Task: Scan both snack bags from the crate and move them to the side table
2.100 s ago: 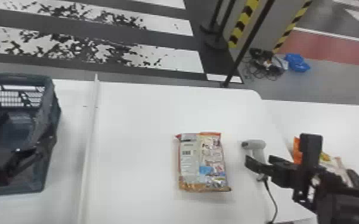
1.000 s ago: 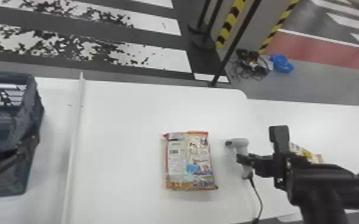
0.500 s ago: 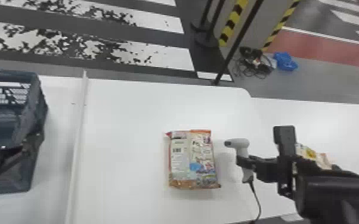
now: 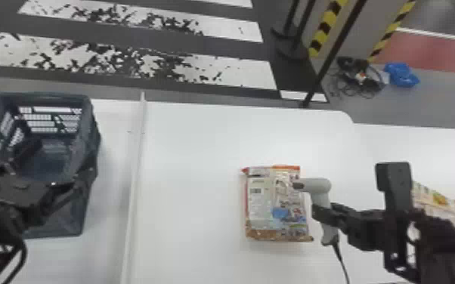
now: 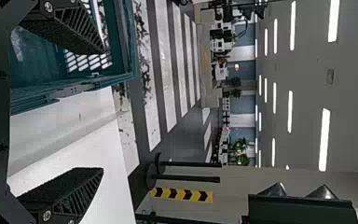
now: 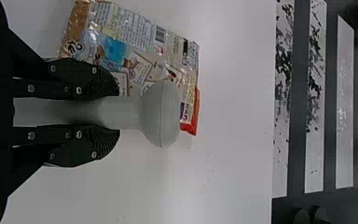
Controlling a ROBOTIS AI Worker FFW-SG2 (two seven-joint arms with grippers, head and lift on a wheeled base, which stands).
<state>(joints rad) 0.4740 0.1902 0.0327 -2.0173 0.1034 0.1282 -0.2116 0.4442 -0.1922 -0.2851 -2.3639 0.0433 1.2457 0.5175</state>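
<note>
The right gripper (image 4: pixel 323 215) is shut on the grey scanner (image 4: pixel 318 185), its nose over the right edge of a snack bag (image 4: pixel 277 211) lying flat on the table. From the right wrist, the gripper (image 6: pixel 115 112) clasps the handle of the scanner (image 6: pixel 162 113), with the snack bag (image 6: pixel 140 51) beyond it. A second snack bag (image 4: pixel 440 200) lies on the side table at right, partly behind the right arm. The left gripper (image 4: pixel 58 164) stays over the crate (image 4: pixel 64 223); its wrist view has the gripper (image 5: pixel 70 112) open beside the crate (image 5: pixel 131 42).
A raised white strip (image 4: pixel 136 170) runs along the table between crate and bag. The scanner's cable (image 4: pixel 342 264) trails toward the front edge. Beyond the far edge stand dark poles (image 4: pixel 327 60), with cables (image 4: pixel 359 77) and a blue item (image 4: pixel 400 75) on the floor.
The head view has swung left, shifting everything rightward in it. The right gripper has carried the scanner closer to the nearer bag, so its nose now overlaps that bag's edge.
</note>
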